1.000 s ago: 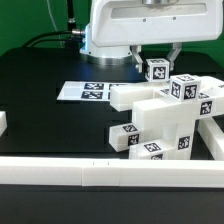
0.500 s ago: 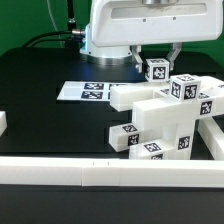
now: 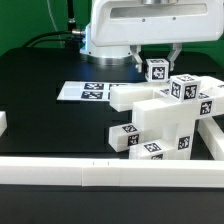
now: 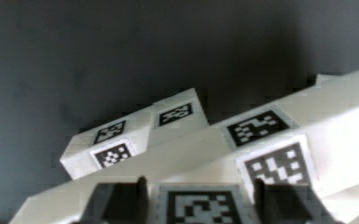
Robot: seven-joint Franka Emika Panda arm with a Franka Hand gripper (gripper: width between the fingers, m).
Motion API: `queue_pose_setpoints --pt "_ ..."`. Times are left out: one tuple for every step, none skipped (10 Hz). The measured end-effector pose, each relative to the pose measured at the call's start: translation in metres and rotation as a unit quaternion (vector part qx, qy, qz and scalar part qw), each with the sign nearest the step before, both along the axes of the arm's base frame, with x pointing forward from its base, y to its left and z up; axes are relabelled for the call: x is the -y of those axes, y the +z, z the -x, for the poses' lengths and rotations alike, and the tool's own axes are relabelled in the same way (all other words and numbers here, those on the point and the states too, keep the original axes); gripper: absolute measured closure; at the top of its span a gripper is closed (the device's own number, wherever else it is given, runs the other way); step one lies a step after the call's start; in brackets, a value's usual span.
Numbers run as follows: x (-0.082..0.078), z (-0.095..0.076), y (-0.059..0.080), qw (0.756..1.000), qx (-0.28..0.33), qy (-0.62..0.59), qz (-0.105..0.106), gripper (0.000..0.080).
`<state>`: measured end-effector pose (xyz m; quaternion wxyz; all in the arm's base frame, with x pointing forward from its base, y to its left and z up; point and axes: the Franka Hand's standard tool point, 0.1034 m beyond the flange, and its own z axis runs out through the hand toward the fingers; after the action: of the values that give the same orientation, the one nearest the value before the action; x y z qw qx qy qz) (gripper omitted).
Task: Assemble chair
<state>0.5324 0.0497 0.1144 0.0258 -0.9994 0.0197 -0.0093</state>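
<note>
Overhead, end effector [image 3: 157, 62] pinching small tagged cube; black table [image 3: 45, 85], marker board [image 3: 88, 91], green backdrop [image 3: 25, 20].

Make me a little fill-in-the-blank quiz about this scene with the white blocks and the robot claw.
1. The two-finger gripper is closed on a small white tagged ____ at the top of the white blocky plastic chair assembly.
2. The table top under the parts is coloured ____.
3. The thin flat white marker board lies to the exterior view's ____ of the chair assembly.
4. The long white border rail runs along the table's ____ edge in the exterior view.

Missing words: cube; black; left; near
</note>
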Motion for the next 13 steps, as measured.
queue_pose_setpoints --pt "-0.0001 0.0004 0.0 0.997 -0.004 -0.074 -0.003 0.0518" --pt "-0.0003 0.0007 0.0001 0.991 -0.007 -0.13 -0.004 0.0518" --pt "-0.0002 0.0008 0.0001 0.983 -0.01 -0.182 -0.01 0.0518" --pt "0.0002 0.0007 0.0001 0.973 -0.013 -0.229 -0.016 0.0518" --pt "-0.0003 0.0004 0.0002 0.958 -0.017 -0.285 -0.021 0.0518" --pt "-0.002 -0.0004 0.0001 0.941 -0.02 -0.337 -0.021 0.0518" --pt "-0.0043 -0.001 0.0001 0.929 -0.022 -0.37 -0.021 0.0518" --pt "-0.0055 -0.0016 0.0002 0.918 -0.022 -0.396 -0.023 0.0518" --pt "-0.0056 -0.0017 0.0003 0.906 -0.024 -0.423 -0.024 0.0518" --pt "-0.006 -0.002 0.0003 0.897 -0.024 -0.44 -0.025 0.0518" --pt "-0.007 -0.0023 0.0003 0.877 -0.027 -0.479 -0.028 0.0518" --pt "-0.0074 -0.0025 0.0004 0.865 -0.028 -0.5 -0.029 0.0518" --pt "-0.0078 -0.0033 0.0002 0.851 -0.027 -0.523 -0.033 0.0518"
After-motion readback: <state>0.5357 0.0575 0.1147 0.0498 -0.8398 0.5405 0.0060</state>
